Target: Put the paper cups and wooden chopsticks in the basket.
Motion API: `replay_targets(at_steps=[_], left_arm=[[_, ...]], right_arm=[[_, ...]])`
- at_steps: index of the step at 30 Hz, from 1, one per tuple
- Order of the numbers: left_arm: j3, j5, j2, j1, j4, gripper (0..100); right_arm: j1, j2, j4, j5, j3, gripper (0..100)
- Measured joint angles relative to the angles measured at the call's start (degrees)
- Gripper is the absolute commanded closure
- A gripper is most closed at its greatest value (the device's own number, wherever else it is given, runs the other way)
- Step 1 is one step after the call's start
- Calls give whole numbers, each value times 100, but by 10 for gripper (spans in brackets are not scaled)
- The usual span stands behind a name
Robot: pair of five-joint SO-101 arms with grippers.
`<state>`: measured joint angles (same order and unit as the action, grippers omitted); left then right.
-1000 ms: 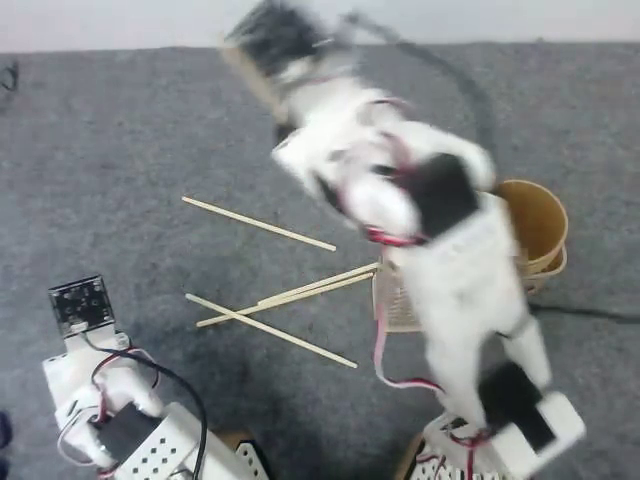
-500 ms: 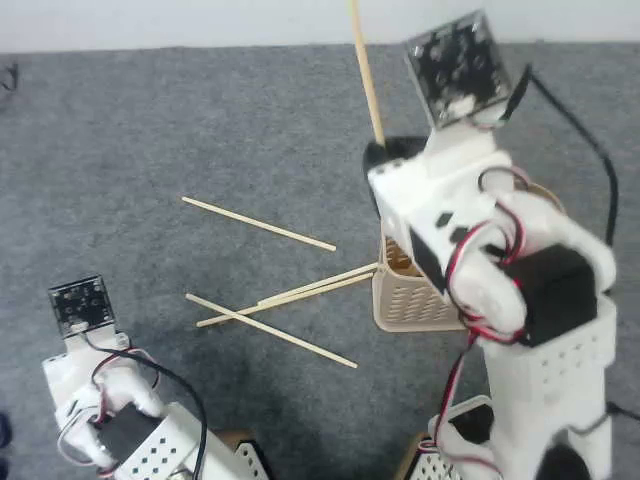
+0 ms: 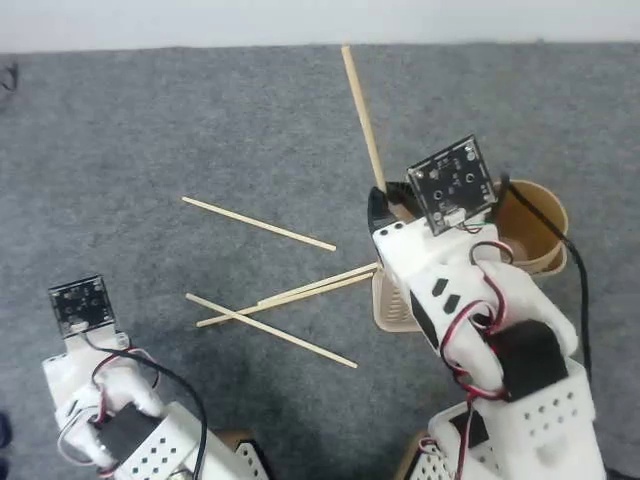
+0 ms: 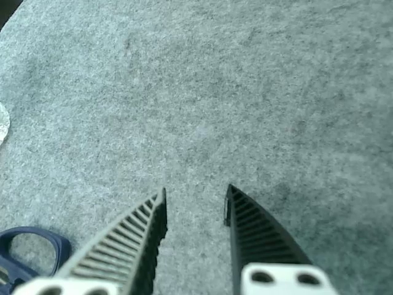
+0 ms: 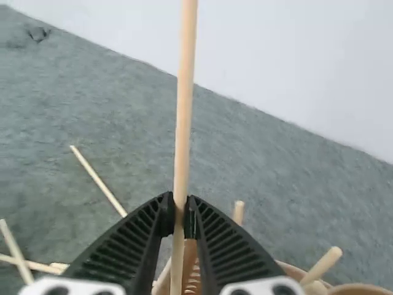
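Dropping a chopstick into the basket is the step going on here, I'd say. The right tool [image 5: 178,212] is clenched on one chopstick [image 3: 362,110] near its lower end, and the stick stands nearly upright above the basket [image 3: 385,300], leaning a little away from the arm. The wrist view shows its lower end pointing down into the basket, where a few stick ends [image 5: 238,212] already poke up.

The cup [image 3: 535,225] sits on the far side of the basket from the loose sticks. It looks like it's in or right against the basket, but the arm covers too much to be sure.

Four loose sticks [image 3: 258,223] lie on the counter [image 3: 120,140] beside the basket. Two of them are side by side with their tips almost touching the basket wall, one crosses under those, and one lies apart and farther off.

The left tool [image 4: 193,196] is released, with its jaws apart, hovering over bare counter well away from the basket with nothing in it.

The next move is probably just letting go. The lower end needs to be inside the rim first, or the stick will tip out onto the counter. The tilt is the risky bit, since a long stick can lever itself over the edge. After that, four more to go.
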<state>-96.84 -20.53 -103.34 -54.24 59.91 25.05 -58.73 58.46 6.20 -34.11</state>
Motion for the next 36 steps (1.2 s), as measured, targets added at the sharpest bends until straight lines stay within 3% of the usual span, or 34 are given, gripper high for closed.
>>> replay_targets(at_steps=[5, 10, 15, 20, 26, 31, 36], left_arm=[[0, 0, 0, 9, 0, 855], [0, 0, 0, 26, 0, 855], [0, 0, 0, 26, 0, 855], [0, 0, 0, 26, 0, 855], [0, 0, 0, 26, 0, 855], [0, 0, 0, 26, 0, 855], [0, 0, 0, 26, 0, 855]], right_arm=[[-202, -176, -431, 0, -782, 946], [-185, -747, -440, 0, -1108, 694], [-176, -1134, -422, 0, -1134, 767], [-176, -1169, -422, 35, -1134, 768], [149, -1073, -440, 747, -1081, 768], [237, 387, -299, 985, 53, 769], [501, 2523, 527, 1327, 1925, 770]])
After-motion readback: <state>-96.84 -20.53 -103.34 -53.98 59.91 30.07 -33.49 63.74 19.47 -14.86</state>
